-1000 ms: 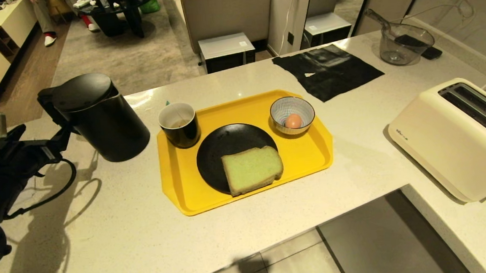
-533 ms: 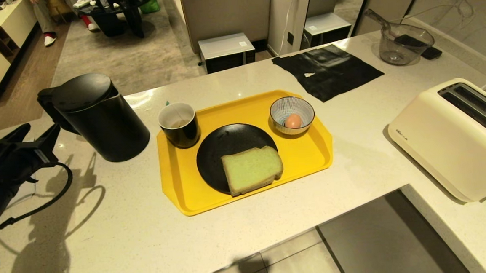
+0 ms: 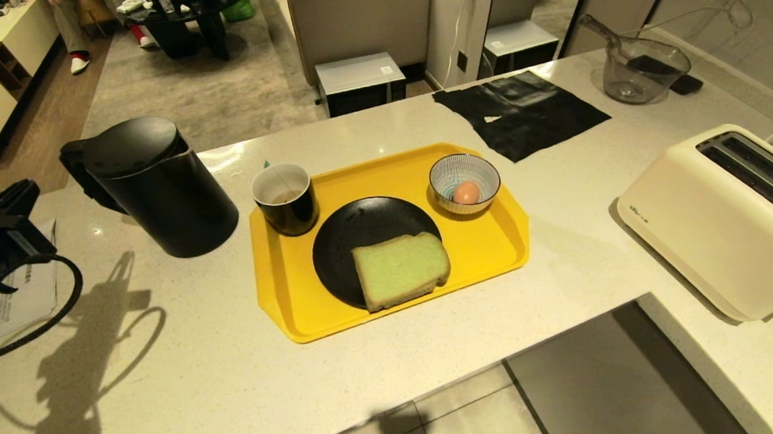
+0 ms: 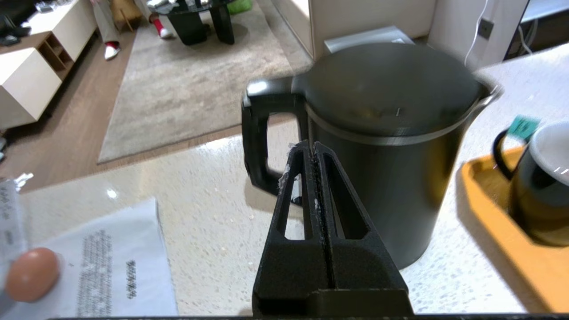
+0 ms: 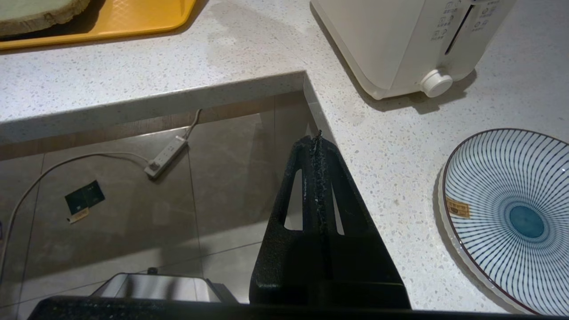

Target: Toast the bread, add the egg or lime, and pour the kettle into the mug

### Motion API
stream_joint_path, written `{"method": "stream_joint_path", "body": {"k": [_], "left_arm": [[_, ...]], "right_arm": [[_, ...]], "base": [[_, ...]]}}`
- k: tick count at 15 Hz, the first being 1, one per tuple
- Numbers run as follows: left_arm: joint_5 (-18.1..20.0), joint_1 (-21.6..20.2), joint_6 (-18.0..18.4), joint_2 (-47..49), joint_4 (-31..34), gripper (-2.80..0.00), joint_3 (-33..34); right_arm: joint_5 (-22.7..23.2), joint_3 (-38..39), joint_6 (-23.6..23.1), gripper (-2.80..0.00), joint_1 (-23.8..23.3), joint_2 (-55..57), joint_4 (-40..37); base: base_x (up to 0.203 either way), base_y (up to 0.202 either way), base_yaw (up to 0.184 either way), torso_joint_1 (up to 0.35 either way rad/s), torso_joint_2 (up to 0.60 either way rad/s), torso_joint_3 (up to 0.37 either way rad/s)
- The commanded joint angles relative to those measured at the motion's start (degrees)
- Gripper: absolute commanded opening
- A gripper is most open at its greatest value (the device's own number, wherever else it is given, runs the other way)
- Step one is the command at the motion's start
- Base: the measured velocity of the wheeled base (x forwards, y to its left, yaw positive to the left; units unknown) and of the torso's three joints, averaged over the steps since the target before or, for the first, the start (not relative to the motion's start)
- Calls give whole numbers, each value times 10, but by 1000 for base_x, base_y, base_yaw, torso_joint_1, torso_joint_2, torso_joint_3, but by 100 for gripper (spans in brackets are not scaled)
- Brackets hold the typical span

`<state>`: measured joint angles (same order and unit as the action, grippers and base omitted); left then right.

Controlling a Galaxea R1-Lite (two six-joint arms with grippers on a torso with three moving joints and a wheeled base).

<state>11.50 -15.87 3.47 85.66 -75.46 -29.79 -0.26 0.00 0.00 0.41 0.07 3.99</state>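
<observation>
The matte-black kettle (image 3: 156,184) stands on the counter left of the yellow tray (image 3: 496,250). On the tray are the black mug (image 3: 285,198), the green-faced bread (image 3: 401,268) on a black plate (image 3: 360,228), and an egg (image 3: 467,192) in a striped bowl. My left gripper (image 3: 26,192) is at the far left, shut and empty. In the left wrist view its tips (image 4: 313,144) point at the kettle (image 4: 391,146) near the handle, clear of it. A second egg (image 4: 31,274) lies on a paper. My right gripper (image 5: 316,138) is shut, parked over the counter's edge. No lime is in view.
The cream toaster (image 3: 729,216) sits at the right, with a striped plate (image 5: 511,218) near it. A black cloth (image 3: 521,111) and a glass jug (image 3: 642,67) lie at the back. A printed sheet (image 3: 16,300) lies at the left. The counter has a cut-out at front right.
The left gripper has drawn back leftward from the kettle's handle and gone from open to shut, uncovering the printed sheet. The kettle and tray items have not moved.
</observation>
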Motion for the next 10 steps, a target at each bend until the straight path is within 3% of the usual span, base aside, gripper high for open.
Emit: {"method": "stream_joint_path", "body": {"k": [1, 10], "left_arm": [[-1, 0, 0, -80, 47, -280, -20], [-21, -1, 12, -310, 319, -280, -85]], "right_arm": [[0, 16, 0, -280, 0, 0, 1], [0, 15, 0, -280, 0, 0, 1]], "base": [[0, 0, 0, 0, 0, 0], [0, 0, 0, 0, 0, 0]]}}
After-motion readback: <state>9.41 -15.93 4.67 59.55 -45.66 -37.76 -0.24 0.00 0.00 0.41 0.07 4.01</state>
